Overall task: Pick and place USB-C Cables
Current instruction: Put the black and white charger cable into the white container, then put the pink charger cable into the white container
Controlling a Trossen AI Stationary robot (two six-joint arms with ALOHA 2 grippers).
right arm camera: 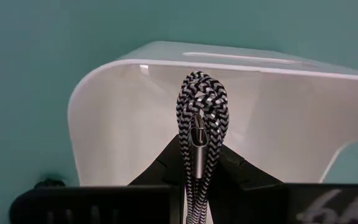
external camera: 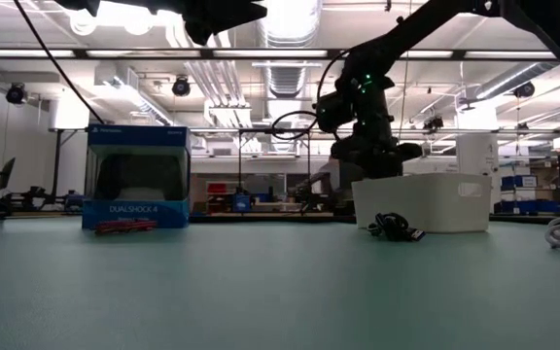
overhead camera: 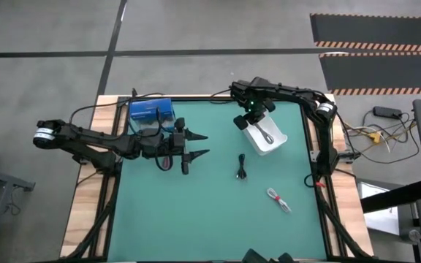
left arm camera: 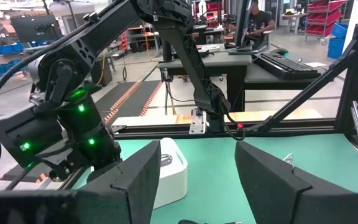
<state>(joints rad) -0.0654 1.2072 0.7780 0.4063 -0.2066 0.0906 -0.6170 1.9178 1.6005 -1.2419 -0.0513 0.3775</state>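
My right hand (right arm camera: 194,163) hangs over the white bin (right arm camera: 123,118), pinching the silver-grey cable (right arm camera: 201,109) at its bundled middle. It looks light and limp, its braid giving decent grip, so holding the bundled middle keeps it together. My left hand (overhead camera: 196,145) waits splayed near the blue box (overhead camera: 150,112). The black cable (overhead camera: 242,167) and the white-and-red cable (overhead camera: 278,199) lie on the green desk (overhead camera: 196,212).

silver-grey cable (right arm camera: 201,134) lower end hidden.
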